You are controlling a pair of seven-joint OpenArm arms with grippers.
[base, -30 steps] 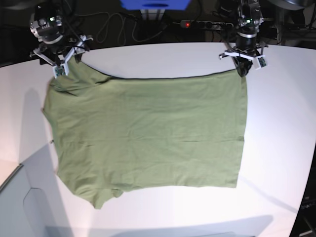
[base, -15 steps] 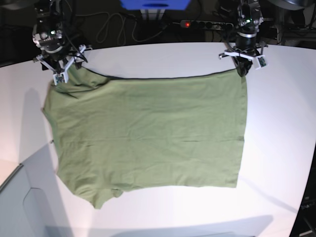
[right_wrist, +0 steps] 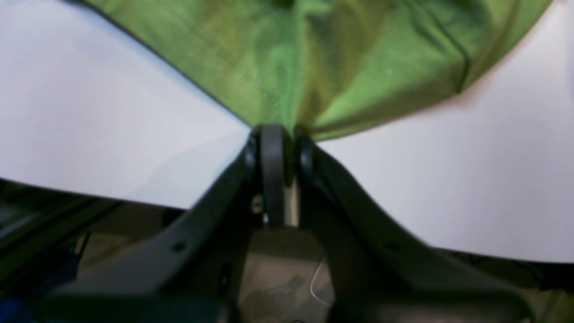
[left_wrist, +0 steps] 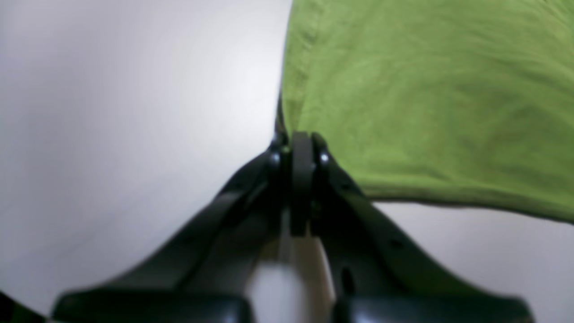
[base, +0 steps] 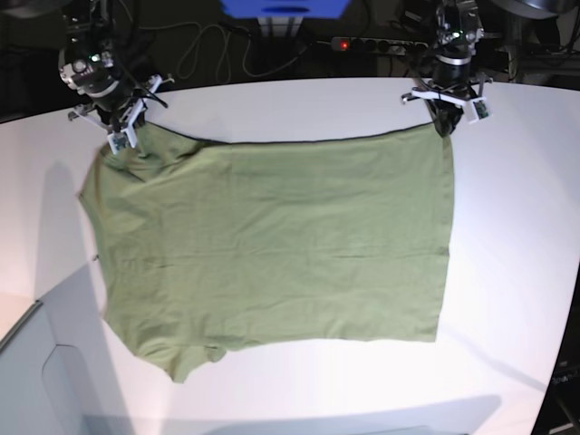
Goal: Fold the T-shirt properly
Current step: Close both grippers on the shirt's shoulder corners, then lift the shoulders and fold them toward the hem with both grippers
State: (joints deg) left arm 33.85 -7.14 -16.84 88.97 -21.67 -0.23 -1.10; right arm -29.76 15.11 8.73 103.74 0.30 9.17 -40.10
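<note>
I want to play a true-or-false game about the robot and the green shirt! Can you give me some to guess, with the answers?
1. The T-shirt lies spread out flat on the white table. True.
2. The left gripper is wide open above the shirt. False: it is shut on a corner of the shirt.
3. The right gripper is pinching the shirt's edge. True.
4. Both grippers hold the near edge of the shirt. False: in the base view, both are at its far edge.

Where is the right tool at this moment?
In the base view, the right tool sits at the table's far left, shut on the T-shirt at its far-left corner.
</note>
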